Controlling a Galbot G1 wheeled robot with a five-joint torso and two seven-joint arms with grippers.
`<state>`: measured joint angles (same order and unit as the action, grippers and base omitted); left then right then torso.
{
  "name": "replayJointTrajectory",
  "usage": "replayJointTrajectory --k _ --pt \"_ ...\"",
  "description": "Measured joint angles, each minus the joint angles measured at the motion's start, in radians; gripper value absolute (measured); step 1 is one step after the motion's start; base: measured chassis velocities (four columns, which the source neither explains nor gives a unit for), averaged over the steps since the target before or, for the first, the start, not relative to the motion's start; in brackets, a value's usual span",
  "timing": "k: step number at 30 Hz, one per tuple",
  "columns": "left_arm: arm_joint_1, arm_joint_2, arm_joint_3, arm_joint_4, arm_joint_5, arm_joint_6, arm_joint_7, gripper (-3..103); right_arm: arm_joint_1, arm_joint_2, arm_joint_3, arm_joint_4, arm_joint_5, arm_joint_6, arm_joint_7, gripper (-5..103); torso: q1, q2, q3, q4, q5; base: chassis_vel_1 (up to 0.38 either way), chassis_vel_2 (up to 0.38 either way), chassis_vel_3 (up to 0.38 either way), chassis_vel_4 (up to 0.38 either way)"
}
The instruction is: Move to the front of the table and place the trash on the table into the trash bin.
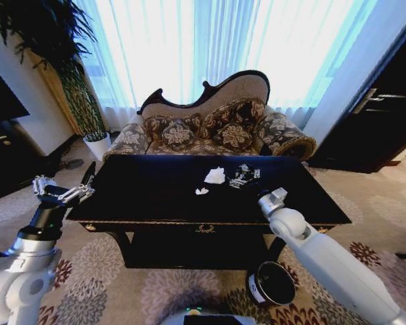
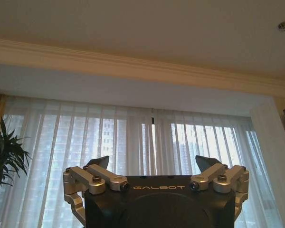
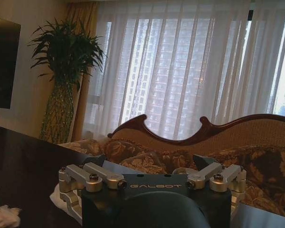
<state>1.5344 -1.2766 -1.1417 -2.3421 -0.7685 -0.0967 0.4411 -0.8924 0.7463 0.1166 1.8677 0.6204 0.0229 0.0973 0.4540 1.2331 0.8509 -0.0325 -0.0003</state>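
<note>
Both grippers' jaws wide, empty

My 2 arms are glossy white; my left gripper [image 2: 152, 164] and right gripper [image 3: 151, 163] have black "GALBOT"-lettered bodies, silver screwed linkages, dark fingertips.

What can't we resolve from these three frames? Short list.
- Right gripper: the fingertips are dark against the sofa in the right wrist view; they blend into the dark table in the head view.
- Trash: piece count and material are too small in the head view.
- Trash bin: its contents are dark in the head view.
- Table: its lower shelf is in shadow in the head view.
</note>
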Motion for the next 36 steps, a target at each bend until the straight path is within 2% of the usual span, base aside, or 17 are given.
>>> replayJointTrajectory --k 26,35,36 --pt "-0.017 0.004 0.015 0.048 0.009 -0.011 0.012 100 0.106 -0.004 -0.057 -0.175 -0.019 0.019 -0.017 100 0.0 0.0 0.0 0.0 0.0001 0.0 0.0 0.0 0.0" --pt "-0.022 0.01 0.01 0.06 0.008 -0.011 0.012 100 0.09 0.003 -0.058 -0.188 0.019 0.034 -0.038 101 0.0 0.0 0.0 0.0001 0.0 0.0 0.0 0.0 0.0" --pt "-0.022 0.008 0.011 0.06 0.008 -0.011 0.012 100 0.087 0.004 -0.058 -0.185 0.026 0.036 -0.04 97 0.0 0.0 0.0 0.0 0.0001 0.0 0.0 0.0 0.0"
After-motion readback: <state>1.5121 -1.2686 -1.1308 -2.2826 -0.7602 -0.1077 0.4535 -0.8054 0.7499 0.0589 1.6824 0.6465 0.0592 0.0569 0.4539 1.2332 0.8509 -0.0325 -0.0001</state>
